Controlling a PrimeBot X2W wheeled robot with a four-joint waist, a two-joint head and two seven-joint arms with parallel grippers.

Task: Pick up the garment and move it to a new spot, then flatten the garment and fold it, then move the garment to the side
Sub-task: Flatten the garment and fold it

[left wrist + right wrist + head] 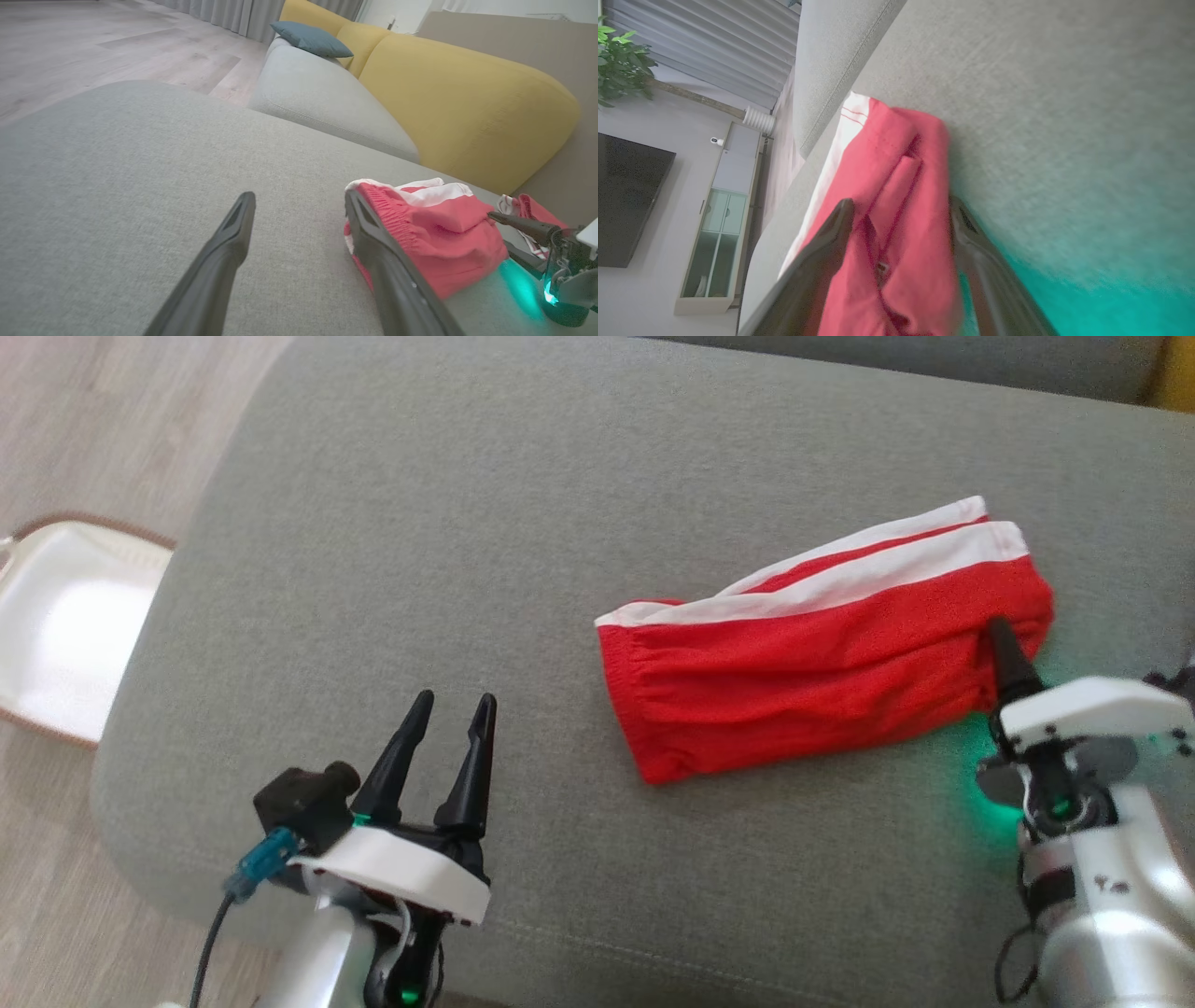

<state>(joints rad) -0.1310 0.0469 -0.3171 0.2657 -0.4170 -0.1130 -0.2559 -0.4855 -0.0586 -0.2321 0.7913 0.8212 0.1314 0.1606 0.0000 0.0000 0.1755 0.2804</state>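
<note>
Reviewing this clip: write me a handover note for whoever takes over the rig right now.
Left gripper: open, over the sofa cushion, apart from the garment.
Right gripper: open, fingers straddling the garment's right end.
The garment lies folded on the cushion.
Done, apparently: flattening and folding.
Left: close on it, move it aside.

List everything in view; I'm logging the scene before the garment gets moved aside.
garments: two, red and white, one on the right part of the seat cushion, one beyond the right hand
seat cushion: one, grey, under the garment
tray: one, white, on the floor, far left
backrest: one, yellow, behind the garment
pillow: one, blue, by the backrest's far end
television: one, black, on the wall
plant: one, green, beside the curtains
left hand: one, dark fingers, open over bare cushion
right hand: one, dark fingers, open astride the garment's edge
</note>
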